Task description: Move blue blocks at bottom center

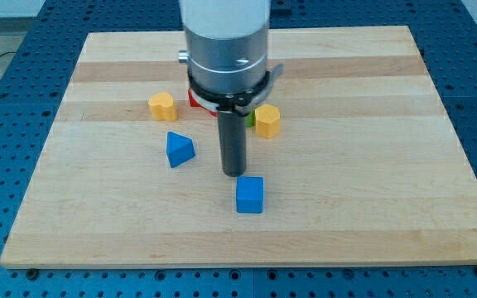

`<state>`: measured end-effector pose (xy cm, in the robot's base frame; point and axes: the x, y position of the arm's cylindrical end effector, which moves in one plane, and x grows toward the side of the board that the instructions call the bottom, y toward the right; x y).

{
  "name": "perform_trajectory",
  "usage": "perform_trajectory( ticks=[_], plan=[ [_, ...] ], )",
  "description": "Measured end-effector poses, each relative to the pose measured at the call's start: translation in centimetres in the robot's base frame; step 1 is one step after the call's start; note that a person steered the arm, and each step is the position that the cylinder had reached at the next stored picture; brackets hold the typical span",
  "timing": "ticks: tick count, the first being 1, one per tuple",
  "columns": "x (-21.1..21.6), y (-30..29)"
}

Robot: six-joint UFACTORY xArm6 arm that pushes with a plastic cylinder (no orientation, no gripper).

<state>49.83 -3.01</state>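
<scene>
Camera view shows my tip (235,172) on the surface (371,199), just above the blue cube (250,195) and a little to its left, near it but seemingly not touching. The blue wedge (180,149) lies to the tip's left, apart from it, roughly midway between the surface's top and bottom edges. The cube is already nearer the bottom edge, about centre.

No gripper is fitted; the arm ends in a plain rod, so nothing opens or closes. Both blue blocks look small, light and rigid, likely to slide easily on the smooth wood. There is no taking hold: I judge each should be pushed square on a flat face, since an off-centre push would spin it, the wedge especially.

A yellow block (162,106) sits toward the top-left corner, another yellow one (267,120) right of the rod, with red (195,98) and green (250,117) bits half hidden behind it.

No brand, label or writing is legible.
</scene>
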Motion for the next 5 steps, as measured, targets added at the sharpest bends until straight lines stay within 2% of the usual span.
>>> perform_trajectory(
  ticks=[2,5],
  plan=[
    [2.7,-2.5],
    [4.0,0.3]
  ],
)
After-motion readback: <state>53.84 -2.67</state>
